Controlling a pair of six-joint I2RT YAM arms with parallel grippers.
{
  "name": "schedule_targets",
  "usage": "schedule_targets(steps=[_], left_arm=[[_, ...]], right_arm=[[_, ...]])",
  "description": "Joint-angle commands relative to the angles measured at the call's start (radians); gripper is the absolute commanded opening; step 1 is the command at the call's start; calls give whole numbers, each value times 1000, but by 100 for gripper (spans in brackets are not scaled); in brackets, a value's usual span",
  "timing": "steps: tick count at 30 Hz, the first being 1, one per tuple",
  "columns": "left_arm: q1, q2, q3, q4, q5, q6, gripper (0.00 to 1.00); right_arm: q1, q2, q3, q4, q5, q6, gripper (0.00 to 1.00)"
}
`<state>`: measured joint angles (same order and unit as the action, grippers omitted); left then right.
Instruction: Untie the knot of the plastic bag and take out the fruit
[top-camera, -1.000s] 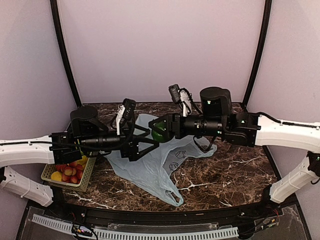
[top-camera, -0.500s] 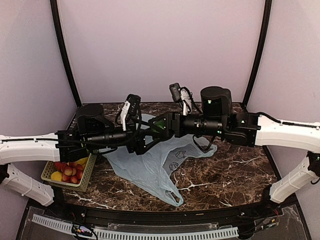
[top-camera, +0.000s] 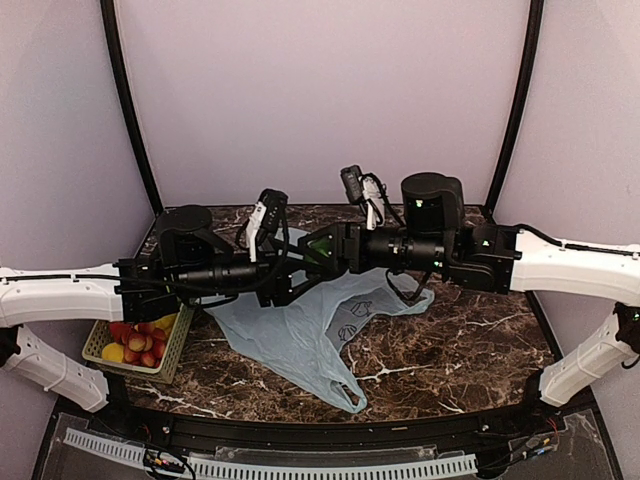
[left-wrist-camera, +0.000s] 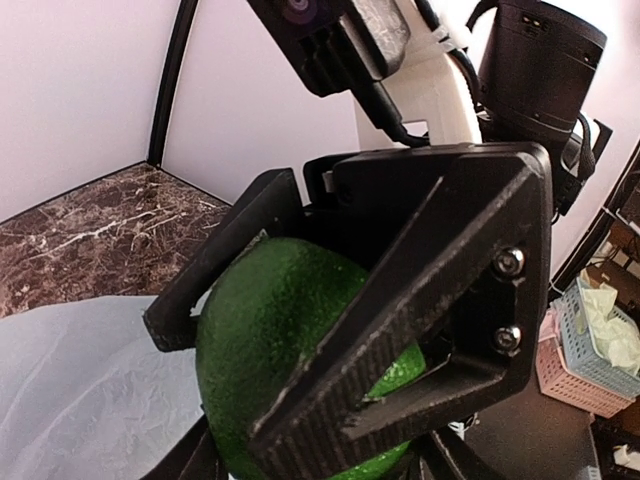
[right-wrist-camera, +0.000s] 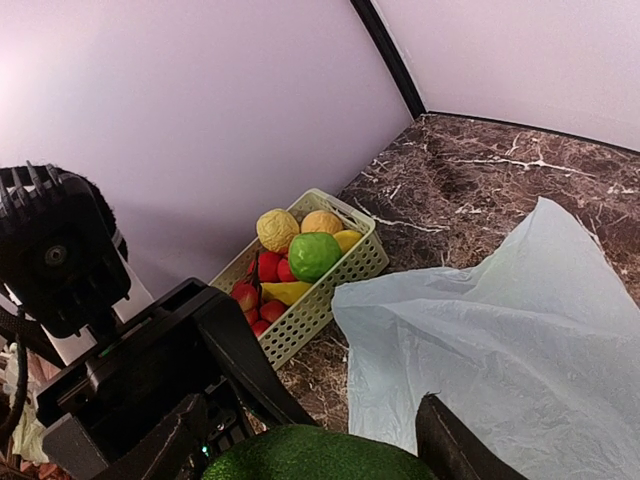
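Observation:
My right gripper (top-camera: 318, 250) is shut on a round bright green fruit (top-camera: 320, 244), held above the back of the plastic bag (top-camera: 300, 330). The fruit fills the left wrist view (left-wrist-camera: 270, 340), clamped by the right gripper's black fingers (left-wrist-camera: 400, 330). My left gripper (top-camera: 293, 270) has also closed on the fruit from the left. The pale blue-green bag lies flat and limp on the marble table, its loop handles (top-camera: 345, 395) loose at the front. No knot shows. The bag also shows in the right wrist view (right-wrist-camera: 520, 330).
A pale yellow basket (top-camera: 100, 345) at the table's left edge holds a second green fruit (right-wrist-camera: 313, 255), small red fruits and yellow ones. Purple walls with black posts enclose the back and sides. The two arms meet over the table's middle.
My left arm has moved right and up, closing its fingers on the green fruit. My right gripper has kept the fruit almost still.

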<state>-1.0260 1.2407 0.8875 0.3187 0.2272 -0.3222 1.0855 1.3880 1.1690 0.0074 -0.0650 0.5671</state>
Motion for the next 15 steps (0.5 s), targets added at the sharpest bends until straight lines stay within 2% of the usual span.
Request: schedule_targets(steps=[1, 4, 7, 11, 13, 15], left_arm=[[-3, 0, 31, -20, 2, 8, 47], [-3, 2, 33, -23, -4, 7, 41], [-3, 3, 39, -31, -5, 5, 39], [-2, -7, 42, -52, -7, 1, 38], [-2, -19, 43, -81, -9, 0, 37], [-2, -31, 44, -122, -12, -3, 36]], right_arm=[[11, -9, 13, 36, 0, 11, 26], [11, -10, 8, 34, 3, 13, 29], [9, -17, 5, 31, 13, 12, 40], [6, -38, -4, 18, 35, 7, 74], [-2, -60, -10, 2, 43, 6, 86], [-10, -92, -24, -3, 59, 3, 93]])
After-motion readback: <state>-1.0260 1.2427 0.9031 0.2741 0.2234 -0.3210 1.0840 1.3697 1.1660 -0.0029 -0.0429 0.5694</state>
